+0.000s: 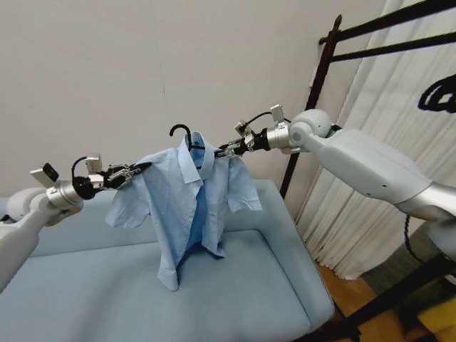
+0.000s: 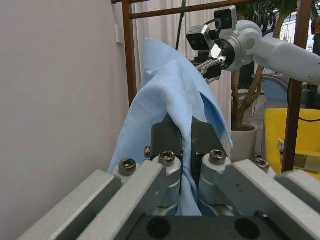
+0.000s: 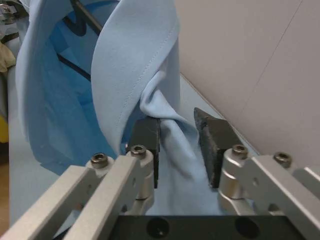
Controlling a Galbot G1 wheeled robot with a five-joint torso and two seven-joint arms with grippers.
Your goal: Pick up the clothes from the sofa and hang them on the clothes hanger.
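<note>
Above the seat of the pale blue cushioned sofa (image 1: 271,285), a light blue short-sleeved shirt (image 1: 189,206) on a black hooked hanger (image 1: 179,130) hangs stretched between both arms. Fingers of the left gripper (image 1: 135,171) are clamped on one shoulder; the right gripper (image 1: 226,150) is partly open around a bunched fold at the other.

Blue shirt (image 1: 192,206) (plain), black hanger (image 3: 87,16), blue sofa (image 1: 107,299)

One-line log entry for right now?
left gripper: shut on shirt shoulder | right gripper: partly open, closing on other shoulder | shirt: on hanger, above sofa
</note>
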